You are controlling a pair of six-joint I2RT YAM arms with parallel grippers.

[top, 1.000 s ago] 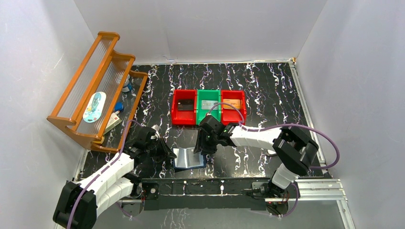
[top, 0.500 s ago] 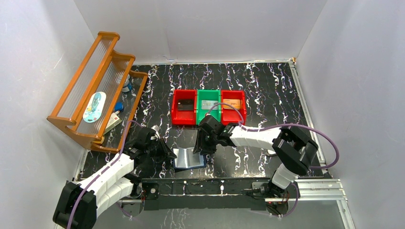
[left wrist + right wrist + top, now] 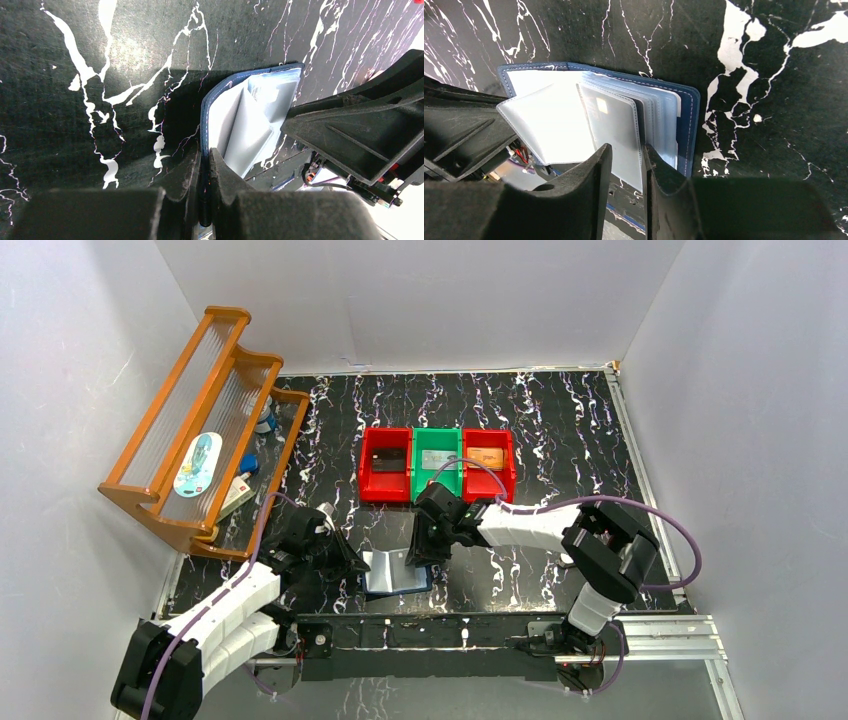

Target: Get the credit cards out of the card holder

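Observation:
The navy card holder [image 3: 396, 574] lies open near the table's front edge, its pale sleeves [image 3: 614, 125] fanned upward. My left gripper [image 3: 205, 152] is shut on the holder's left cover [image 3: 204, 120]. My right gripper [image 3: 626, 150] stands open astride one clear sleeve, which lies against its right finger, with a gap to the left finger. Behind that sleeve a dark sliver [image 3: 640, 111] shows; I cannot tell if it is a card. From above, the left gripper [image 3: 357, 565] and right gripper [image 3: 418, 558] flank the holder. A black credit card [image 3: 388, 458] lies in the left red bin [image 3: 366, 468].
A green bin [image 3: 437, 488] holds a silver-grey card and the right red bin [image 3: 508, 468] an orange card; all three bins stand in a row behind the holder. A wooden rack [image 3: 190, 440] with small items fills the back left. A metal rail [image 3: 480, 630] runs along the front edge.
The right gripper's jaws have narrowed around the sleeve. The right arm's elbow has shifted slightly left. The left gripper and the holder have not moved.

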